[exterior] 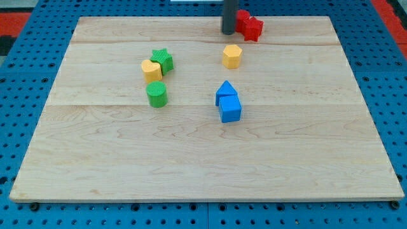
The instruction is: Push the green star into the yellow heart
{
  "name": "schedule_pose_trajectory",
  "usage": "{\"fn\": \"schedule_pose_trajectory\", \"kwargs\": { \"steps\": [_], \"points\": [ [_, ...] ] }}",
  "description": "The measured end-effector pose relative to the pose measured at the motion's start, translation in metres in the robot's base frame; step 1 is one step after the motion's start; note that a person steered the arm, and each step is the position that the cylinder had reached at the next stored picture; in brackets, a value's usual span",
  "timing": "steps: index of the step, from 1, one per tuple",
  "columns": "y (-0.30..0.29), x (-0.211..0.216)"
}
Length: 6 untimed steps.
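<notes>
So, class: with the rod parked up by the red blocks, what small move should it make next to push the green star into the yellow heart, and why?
Probably none towards the star: the green star already seems to touch the yellow heart at its lower left. My tip sits at the view's top, beside the red blocks, well right of the pair. At most I would ease it left towards the star's upper right to press them together.

Our rod hangs upright at the view's top, our tip (228, 32) resting low, just right of centre.

The rod (229, 16) is running off the view's top edge and standing just left of the red blocks (249, 25), leaving their shapes clear.
</notes>
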<state>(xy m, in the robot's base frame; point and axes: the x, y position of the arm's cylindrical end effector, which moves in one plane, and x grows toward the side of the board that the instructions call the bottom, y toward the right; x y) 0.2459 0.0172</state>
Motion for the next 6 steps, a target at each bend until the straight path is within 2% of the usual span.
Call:
{"fn": "schedule_pose_trajectory", "kwargs": {
  "steps": [2, 3, 4, 5, 6],
  "points": [
    [-0.134, 0.070],
    [-0.193, 0.079],
    [-0.215, 0.107],
    [-0.214, 0.154],
    [-0.169, 0.162]
  ]
}}
